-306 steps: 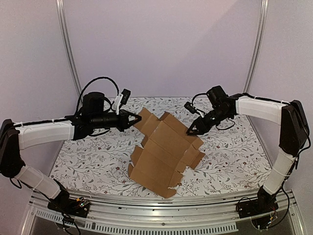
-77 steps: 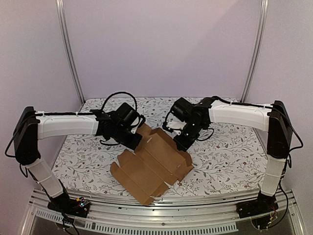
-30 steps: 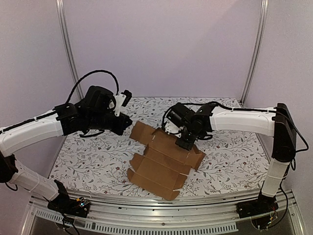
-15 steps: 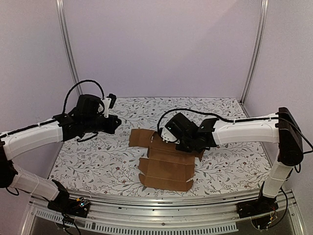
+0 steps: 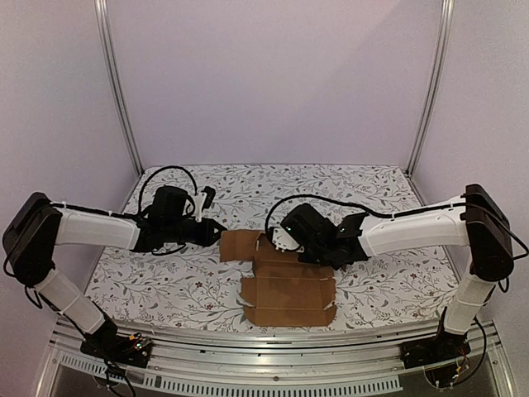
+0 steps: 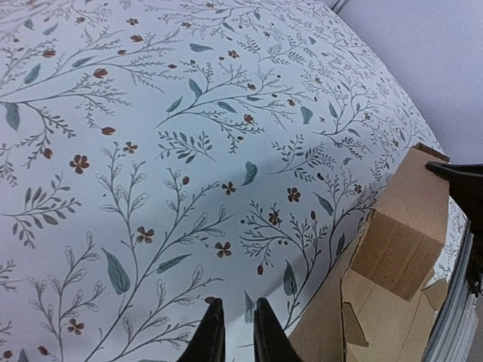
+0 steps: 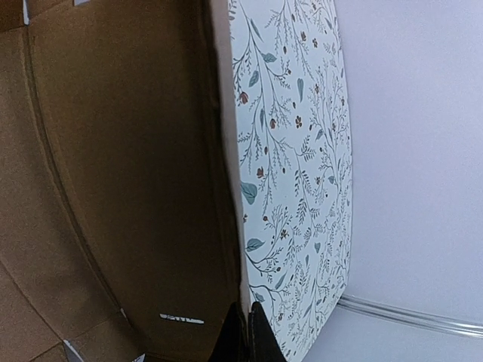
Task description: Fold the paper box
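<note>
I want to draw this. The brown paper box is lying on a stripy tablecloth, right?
Not stripy. The paper box lies on a tablecloth printed with leafy twigs and small flowers, with no stripes. The left wrist view shows the pattern up close.

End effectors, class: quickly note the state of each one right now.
Left end effector: slightly open, holding nothing.
Right end effector: closed, tips at the paper box edge, gripping it.

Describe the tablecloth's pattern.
White tablecloth printed with grey-green leafy sprigs and small reddish-brown flowers; clearest in the left wrist view.
</note>
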Controlling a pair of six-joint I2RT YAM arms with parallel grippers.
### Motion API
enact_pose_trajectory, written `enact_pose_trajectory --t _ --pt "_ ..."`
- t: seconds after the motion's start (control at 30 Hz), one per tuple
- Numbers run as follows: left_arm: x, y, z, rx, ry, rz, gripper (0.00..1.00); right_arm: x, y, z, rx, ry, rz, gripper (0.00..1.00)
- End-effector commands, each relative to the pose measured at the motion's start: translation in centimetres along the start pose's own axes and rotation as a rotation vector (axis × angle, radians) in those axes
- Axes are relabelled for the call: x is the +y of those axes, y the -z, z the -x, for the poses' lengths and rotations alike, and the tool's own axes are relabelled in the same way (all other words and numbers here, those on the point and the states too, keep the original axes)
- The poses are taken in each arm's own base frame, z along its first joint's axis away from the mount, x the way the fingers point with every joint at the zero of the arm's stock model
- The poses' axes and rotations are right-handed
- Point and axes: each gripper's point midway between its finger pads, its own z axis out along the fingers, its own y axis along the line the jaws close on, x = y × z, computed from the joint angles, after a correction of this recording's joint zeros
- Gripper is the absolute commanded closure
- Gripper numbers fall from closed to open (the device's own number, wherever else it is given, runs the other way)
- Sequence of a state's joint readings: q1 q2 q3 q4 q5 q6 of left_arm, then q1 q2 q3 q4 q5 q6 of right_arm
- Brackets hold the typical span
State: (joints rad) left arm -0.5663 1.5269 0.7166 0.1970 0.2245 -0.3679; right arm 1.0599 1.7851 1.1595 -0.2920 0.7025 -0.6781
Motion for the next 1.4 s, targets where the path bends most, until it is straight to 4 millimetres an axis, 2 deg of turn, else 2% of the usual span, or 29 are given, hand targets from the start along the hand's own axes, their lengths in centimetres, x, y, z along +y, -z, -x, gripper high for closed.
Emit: enact_pose_trajectory --t 0.0,0.23,0.57,0.77,1.37 --pt "-2.7 -0.6 -0.1 -0.022 0.0 -0.195 0.83 -1.3 1.2 0.5 -0.042 -0.027 -0.064 1.0" --pt "-4.3 -0.3 -2.1 0.021 -0.004 -0.299 0.77 -1.0 1.1 0.1 -0.034 -0.012 -0.091 1.0" --pt "-6.0 -0.2 -3.7 0.065 -0.023 -0.353 0.75 -1.3 0.9 0.2 -0.019 -0.004 -0.121 1.0" --pt "-7.3 -0.3 -4.1 0.075 -0.056 -0.371 0.75 -1.3 1.3 0.8 -0.022 0.028 -0.155 1.0" --pt "-9.3 -1.1 -5.0 0.095 -0.145 -0.349 0.74 -0.7 1.6 1.2 -0.017 0.045 -0.164 1.0"
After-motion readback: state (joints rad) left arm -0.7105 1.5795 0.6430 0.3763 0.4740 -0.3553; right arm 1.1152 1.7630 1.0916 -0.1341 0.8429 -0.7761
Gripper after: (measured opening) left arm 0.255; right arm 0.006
